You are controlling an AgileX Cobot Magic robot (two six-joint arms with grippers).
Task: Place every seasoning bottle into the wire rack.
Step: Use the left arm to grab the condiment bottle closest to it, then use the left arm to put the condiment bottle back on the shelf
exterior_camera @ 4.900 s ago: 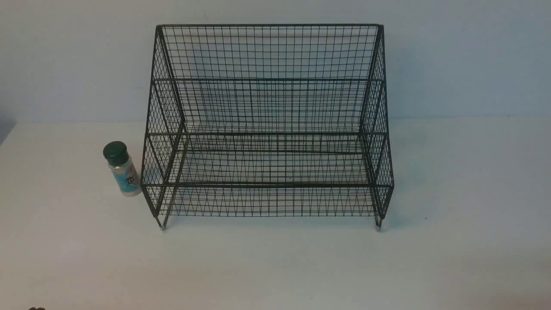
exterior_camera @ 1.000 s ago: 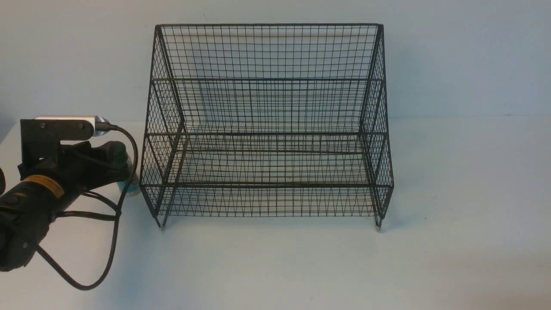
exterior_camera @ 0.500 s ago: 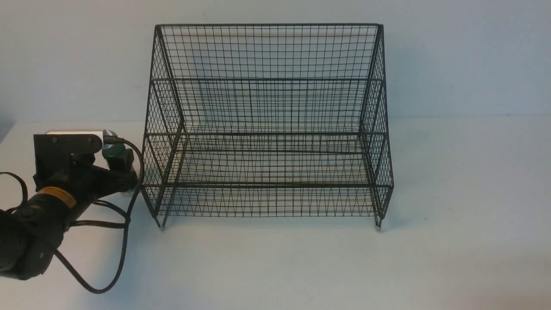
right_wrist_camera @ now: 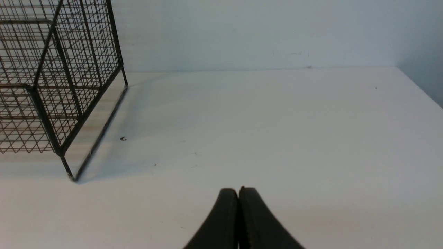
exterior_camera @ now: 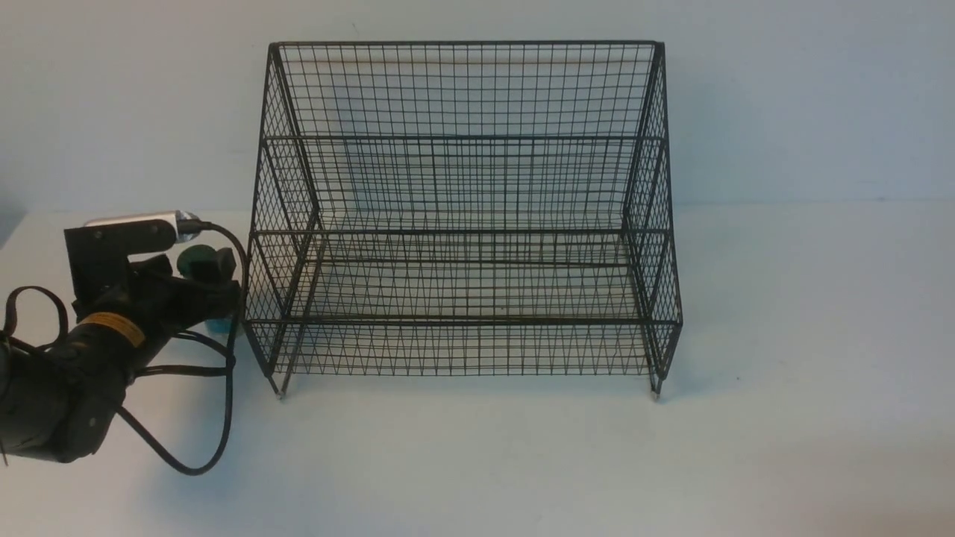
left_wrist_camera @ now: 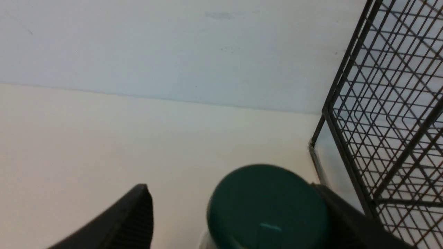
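straddling the seasoning bottle (left_wrist_camera: 266, 207), left gripper (left_wrist_camera: 229, 188) gapes, one finger (left_wrist_camera: 341, 216) touching it.

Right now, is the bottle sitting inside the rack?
No, the bottle is outside the rack, just beside its left wall in the front view.

The front camera sat between the arms, well back, facing the wall (exterior_camera: 783, 97). It took in the whole wire rack (exterior_camera: 462, 138), with the left claw (exterior_camera: 210, 270) just beside the rack's left end. The left wrist camera looked from close behind that claw, along its fingers (left_wrist_camera: 131, 221), with the rack's side mesh just past one finger. The right wrist camera looked low past the right claw (right_wrist_camera: 238, 193) to the rack's right corner, well ahead. All three views shared the rack.
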